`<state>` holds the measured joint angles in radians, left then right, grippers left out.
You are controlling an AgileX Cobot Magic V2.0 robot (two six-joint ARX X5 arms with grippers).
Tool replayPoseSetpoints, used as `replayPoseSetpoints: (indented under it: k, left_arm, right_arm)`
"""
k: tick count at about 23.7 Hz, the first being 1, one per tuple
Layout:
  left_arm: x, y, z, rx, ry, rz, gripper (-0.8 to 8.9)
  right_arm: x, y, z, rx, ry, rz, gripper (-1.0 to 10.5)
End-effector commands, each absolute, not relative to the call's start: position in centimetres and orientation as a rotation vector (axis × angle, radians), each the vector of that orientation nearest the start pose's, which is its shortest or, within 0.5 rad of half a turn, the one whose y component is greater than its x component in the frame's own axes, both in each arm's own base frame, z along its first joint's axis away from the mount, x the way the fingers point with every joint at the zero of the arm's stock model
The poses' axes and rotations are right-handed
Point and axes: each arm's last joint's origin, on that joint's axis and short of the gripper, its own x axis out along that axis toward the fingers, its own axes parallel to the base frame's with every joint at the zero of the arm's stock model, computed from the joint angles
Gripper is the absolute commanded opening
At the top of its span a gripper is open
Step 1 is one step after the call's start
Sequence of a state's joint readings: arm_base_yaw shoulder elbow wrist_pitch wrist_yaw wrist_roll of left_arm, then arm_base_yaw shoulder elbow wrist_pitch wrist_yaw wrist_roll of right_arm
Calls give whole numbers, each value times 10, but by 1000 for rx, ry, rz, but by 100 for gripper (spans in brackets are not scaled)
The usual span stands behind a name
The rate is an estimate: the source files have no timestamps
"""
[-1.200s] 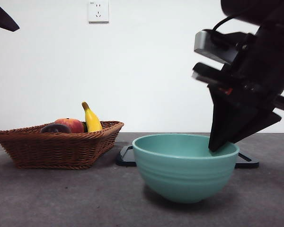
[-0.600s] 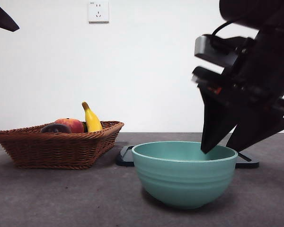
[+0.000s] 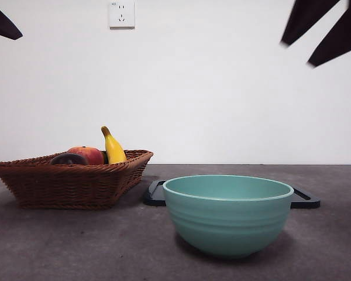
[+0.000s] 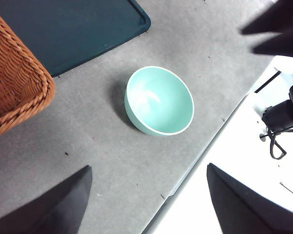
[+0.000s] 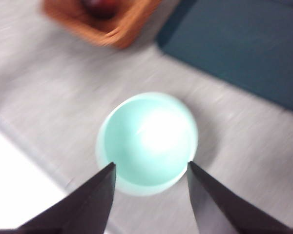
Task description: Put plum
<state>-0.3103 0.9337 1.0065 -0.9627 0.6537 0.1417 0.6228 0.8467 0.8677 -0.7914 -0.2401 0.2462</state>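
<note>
Two grippers, both with fingers spread wide and empty. The right gripper (image 5: 151, 195) hangs high above the bowl (image 3: 228, 213); the left gripper (image 4: 146, 204) waits. The plum (image 3: 68, 158) lies in the basket (image 3: 70, 184), well apart from either gripper's fingers. Advised: descend vertically over the plum, clear of the neighbouring apple (image 3: 88, 154) and banana (image 3: 113, 147).

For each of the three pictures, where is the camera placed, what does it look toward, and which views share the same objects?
Front view: low at table height, looking level at the teal bowl and wicker basket holding the plum; dark arm tips at both top corners.
Left wrist view: high, looking down on the bowl; the left end effector is open.
Right wrist view: blurred, above the bowl; the right end effector is open.
All three share the bowl, the basket and the dark tray.
</note>
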Motion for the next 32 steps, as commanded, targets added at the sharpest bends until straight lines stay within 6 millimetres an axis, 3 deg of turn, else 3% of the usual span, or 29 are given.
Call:
replayPoseSetpoints:
  k: [1, 6, 13, 18, 32]
  left_arm:
    - [148, -67, 327, -22, 828, -973, 374]
    - [147, -66, 326, -24, 838, -972, 374]
    - [147, -66, 326, -24, 836, -972, 355]
    - [147, -66, 326, -23, 835, -973, 17]
    - [147, -66, 326, -24, 836, -972, 9]
  right_arm:
    - [109, 89, 309, 68, 854, 777, 233]
    - [87, 74, 318, 82, 794, 796, 233]
    - [85, 73, 317, 80, 805, 793, 216]
    - [85, 72, 316, 77, 812, 792, 8]
    - [85, 72, 317, 76, 804, 782, 8]
